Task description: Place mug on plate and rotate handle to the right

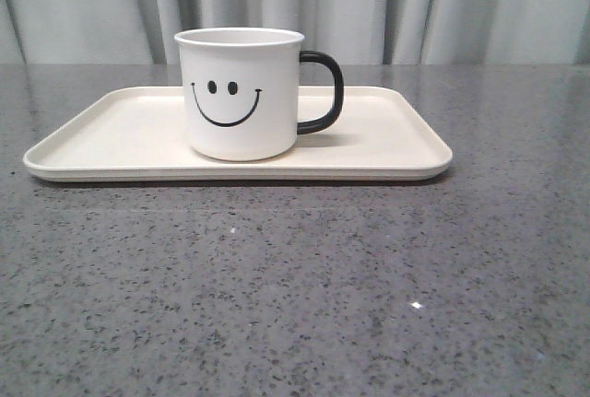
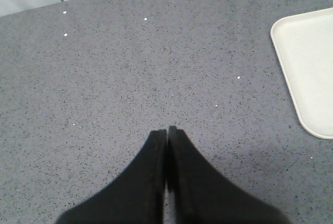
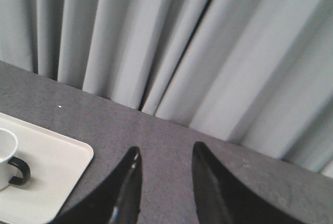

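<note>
Mug (image 1: 240,93) upright at centre of front frame, standing on plate (image 1: 111,139), smiley face toward camera. Handle (image 1: 324,93) at right of mug, over bare plate surface. Wide margin of plate left and right of mug; near rim just below mug base in frame. Grey speckled table (image 1: 295,286) open across whole lower half. Curtain (image 1: 461,5) along top. Left gripper (image 2: 167,129) pressed together, tips touching, over bare table, plate corner at right edge of its frame, well apart. Right gripper (image 3: 164,154) narrowly parted, nothing between; height above table hard to judge.
</note>
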